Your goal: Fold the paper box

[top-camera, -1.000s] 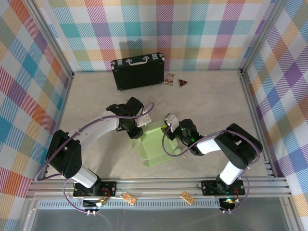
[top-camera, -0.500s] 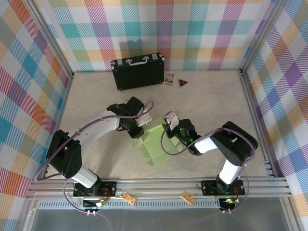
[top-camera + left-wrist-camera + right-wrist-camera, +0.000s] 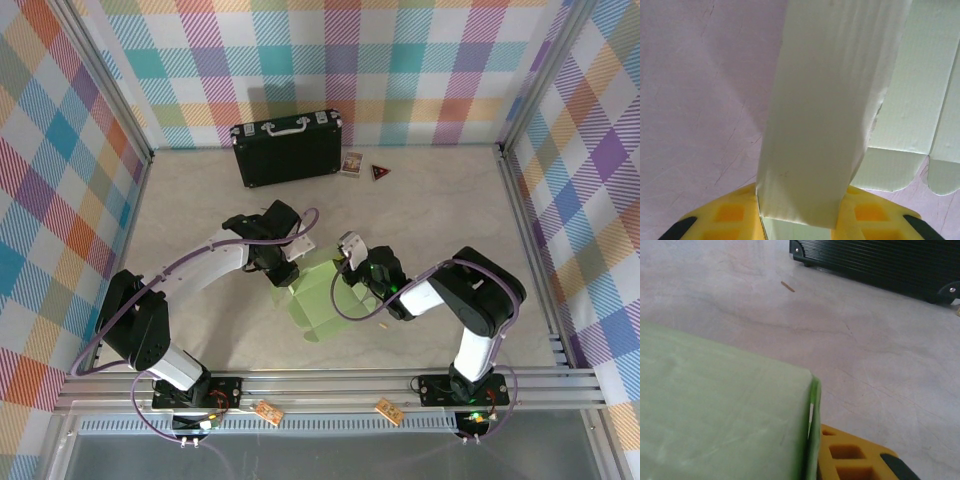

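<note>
While looking down from above, can find the paper box (image 3: 318,300) well in front of the black case (image 3: 287,148), out on the bare table (image 3: 440,210) toward the arm bases and far apart from the case. Pale green and part-folded, with one panel lying flat and a flap lifted at the left corner.

Can place the left gripper (image 3: 288,264) at that corner, straight in front of the case's middle. Closed on the raised flap: from the left wrist, can see a strip of pale card running up from between the yellow fingers (image 3: 727,214), pinched there, with flat panels and rounded tabs of the same card lying beyond to the right.

Can place the right gripper (image 3: 350,276) in front of the case's right end, against the box's right side. From the right wrist, can make out green card covering the lower left, its folded edge touching one yellow finger (image 3: 852,452); cannot see the other finger behind the card, so cannot tell whether clamped or parted.

Can spot, just beside the case's right end, a small card (image 3: 351,163) and a dark triangle (image 3: 380,172) on the table.
</note>
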You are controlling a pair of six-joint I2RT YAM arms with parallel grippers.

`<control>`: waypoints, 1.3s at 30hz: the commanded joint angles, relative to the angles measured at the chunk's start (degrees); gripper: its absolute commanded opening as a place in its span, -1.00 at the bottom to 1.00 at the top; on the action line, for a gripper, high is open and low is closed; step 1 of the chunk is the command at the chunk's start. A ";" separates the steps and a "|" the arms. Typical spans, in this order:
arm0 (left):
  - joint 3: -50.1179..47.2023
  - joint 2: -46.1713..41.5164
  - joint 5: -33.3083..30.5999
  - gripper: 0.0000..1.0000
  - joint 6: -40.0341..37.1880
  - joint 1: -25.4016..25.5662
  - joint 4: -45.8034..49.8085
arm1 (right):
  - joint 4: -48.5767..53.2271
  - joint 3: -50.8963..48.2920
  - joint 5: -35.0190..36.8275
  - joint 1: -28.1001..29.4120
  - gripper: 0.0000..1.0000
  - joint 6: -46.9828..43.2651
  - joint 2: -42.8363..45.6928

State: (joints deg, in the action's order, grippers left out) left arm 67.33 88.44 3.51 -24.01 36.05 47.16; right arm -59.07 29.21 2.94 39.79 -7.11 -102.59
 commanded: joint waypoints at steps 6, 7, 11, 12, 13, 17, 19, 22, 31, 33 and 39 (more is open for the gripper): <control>1.49 -0.42 1.94 -0.60 -1.03 1.11 2.15 | 0.02 1.08 -1.36 -0.15 -0.52 -2.99 -3.67; 1.36 -0.55 2.01 -0.60 -0.99 1.12 2.20 | 0.12 1.37 -1.54 -0.15 -0.52 -3.23 -3.84; 1.18 -1.06 2.11 -0.60 -0.98 1.20 1.98 | -0.04 1.52 -1.08 -0.15 -0.74 -2.91 -4.02; 1.05 -1.16 2.12 -0.60 -0.95 1.21 1.82 | -1.20 1.14 -0.32 -0.15 -0.84 -2.59 -4.15; 0.96 -1.24 2.03 -0.60 -0.95 1.19 1.80 | -3.01 0.72 0.35 -0.20 -0.94 -2.38 -4.45; 0.55 -1.15 1.76 -0.60 -0.88 1.38 1.53 | -3.97 1.01 0.60 -0.15 -1.00 -2.90 -4.69; 0.70 -1.00 1.70 -0.60 -0.86 1.38 1.54 | -3.17 1.57 0.16 -0.16 -1.00 -3.08 -4.73; 0.61 -1.13 1.67 -0.60 -0.86 1.39 1.46 | -2.21 2.19 1.46 -0.15 -0.66 -2.56 -4.69; 0.52 -1.17 1.10 -0.60 -0.86 1.45 1.49 | -0.43 3.00 6.65 -0.16 -1.00 -0.94 -4.71; 0.60 -1.34 1.05 -0.60 -0.78 1.47 1.53 | 0.36 3.26 8.74 -0.19 -1.00 -0.21 -4.99; 0.58 -1.37 1.16 -0.60 -0.75 1.46 1.53 | 2.23 4.06 9.41 -0.15 -1.00 0.26 -5.16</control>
State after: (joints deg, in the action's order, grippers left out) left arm 67.35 88.40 2.85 -23.33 36.67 45.71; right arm -58.81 32.05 8.71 40.01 -7.75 -106.48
